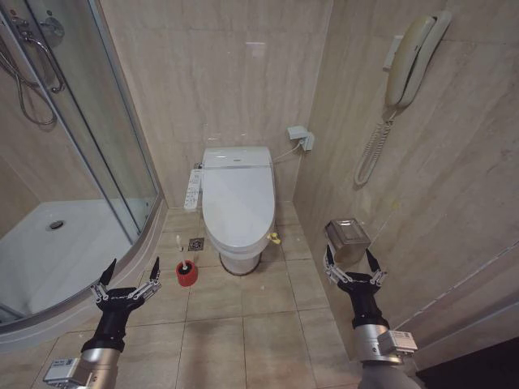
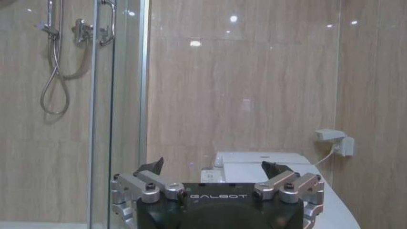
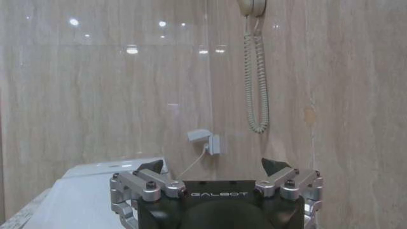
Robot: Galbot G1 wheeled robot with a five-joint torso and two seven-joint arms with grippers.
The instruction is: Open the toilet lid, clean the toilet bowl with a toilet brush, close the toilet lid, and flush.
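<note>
The toilet lid (image 1: 237, 200) lies shut over the toilet bowl (image 1: 241, 261) against the back wall, and the toilet brush (image 1: 186, 273) stands in its red cup on the floor just left of the bowl. The left hand (image 1: 128, 275) and right hand (image 1: 353, 261) hover low, either side of the toilet, fingers spread and holding nothing.

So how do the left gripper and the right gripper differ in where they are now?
The left gripper hovers beside the shower tray, near the red brush holder. The right gripper hovers by the wall, below the paper holder. Both are open, empty, and short of the closed toilet lid.
</note>
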